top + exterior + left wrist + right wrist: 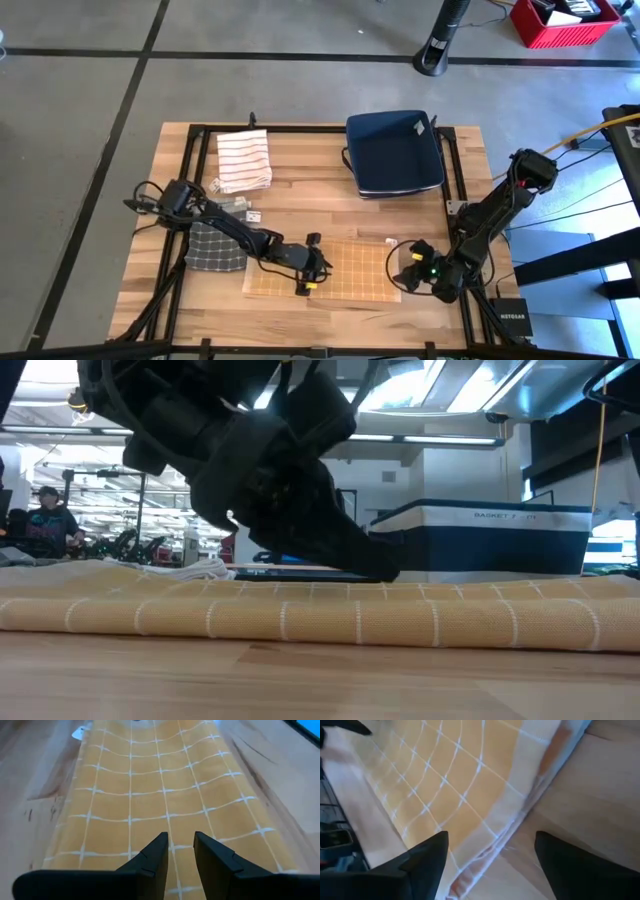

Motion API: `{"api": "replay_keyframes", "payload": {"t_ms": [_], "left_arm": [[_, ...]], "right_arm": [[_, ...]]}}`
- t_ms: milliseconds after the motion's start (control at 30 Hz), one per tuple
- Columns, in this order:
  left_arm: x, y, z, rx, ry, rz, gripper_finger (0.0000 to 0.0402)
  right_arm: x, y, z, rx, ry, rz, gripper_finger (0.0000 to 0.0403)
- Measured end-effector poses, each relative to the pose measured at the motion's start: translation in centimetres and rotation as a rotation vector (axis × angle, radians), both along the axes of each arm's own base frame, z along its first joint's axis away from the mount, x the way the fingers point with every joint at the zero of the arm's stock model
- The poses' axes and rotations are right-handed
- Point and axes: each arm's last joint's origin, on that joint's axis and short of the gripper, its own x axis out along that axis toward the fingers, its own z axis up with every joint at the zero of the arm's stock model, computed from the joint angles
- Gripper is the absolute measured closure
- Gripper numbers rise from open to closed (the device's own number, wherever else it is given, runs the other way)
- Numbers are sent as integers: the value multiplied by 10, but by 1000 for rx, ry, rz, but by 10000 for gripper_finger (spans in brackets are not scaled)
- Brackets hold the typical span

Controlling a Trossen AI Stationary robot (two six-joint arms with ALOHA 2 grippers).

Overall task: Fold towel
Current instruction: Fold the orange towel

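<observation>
The yellow checked towel (325,268) lies folded flat near the table's front edge — the left gripper (308,283) hovers over it, fingers slightly apart, holding nothing; the right gripper (487,857) spreads wide beside its edge — apparently just letting go

Looks like a robotics lab or workshop — bare grey concrete floor (80,120) with black tape lines, red plastic crate (563,22), ceiling strip lights (420,390), person at a bench.
</observation>
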Motion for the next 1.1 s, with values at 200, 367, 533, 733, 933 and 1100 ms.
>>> {"api": "replay_keyframes", "payload": {"t_ms": [200, 367, 533, 733, 933, 1100], "left_arm": [[11, 1, -12, 1, 16, 14, 316], [27, -2, -10, -7, -13, 18, 316], [47, 0, -10, 34, -30, 12, 315], [70, 9, -21, 36, -34, 42, 315], [88, 6, -25, 28, -61, 48, 315], [93, 4, -28, 19, -62, 40, 315]], "right_arm": [[4, -6, -5, -1, -6, -59, 116], [15, -6, -11, -9, -30, -55, 149], [18, -5, -16, -33, -69, -77, 184], [20, -4, -15, -54, -124, -92, 226], [22, -8, -16, -118, -172, -130, 267], [22, -6, -19, -137, -172, -124, 299]]}}
